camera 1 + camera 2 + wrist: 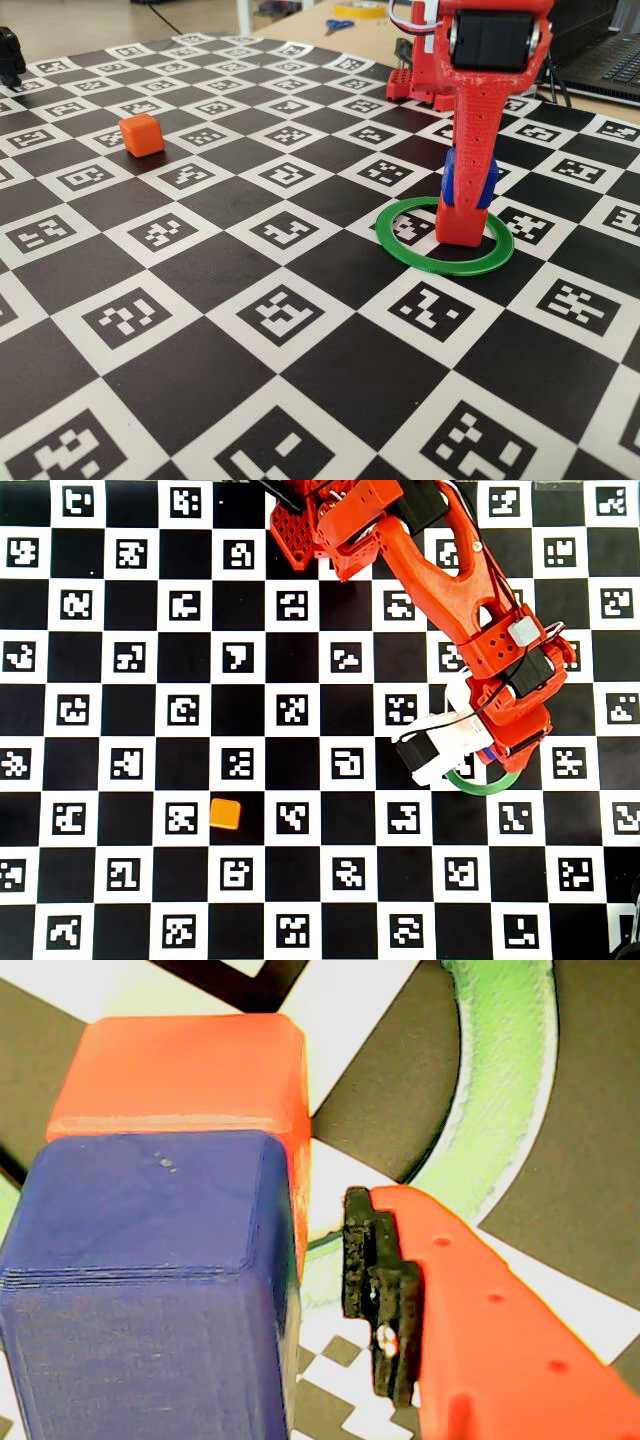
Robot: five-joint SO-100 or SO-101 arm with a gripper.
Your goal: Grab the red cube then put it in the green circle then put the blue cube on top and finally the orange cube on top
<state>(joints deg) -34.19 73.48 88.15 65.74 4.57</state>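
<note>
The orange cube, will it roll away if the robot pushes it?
Probably not: the orange cube has flat sides and sits flat on the checkered mat, so it should slide. It looks like small, solid plastic, so likely light and stiff, easy to pinch.

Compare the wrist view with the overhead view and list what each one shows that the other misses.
Only the wrist view shows the blue cube resting on the red cube, with a padded claw finger apart from the blue cube's side. Only the overhead view shows the orange cube lying alone far left of the arm, which hides both stacked cubes there. Both share the green circle and the checkered marker board.
</note>
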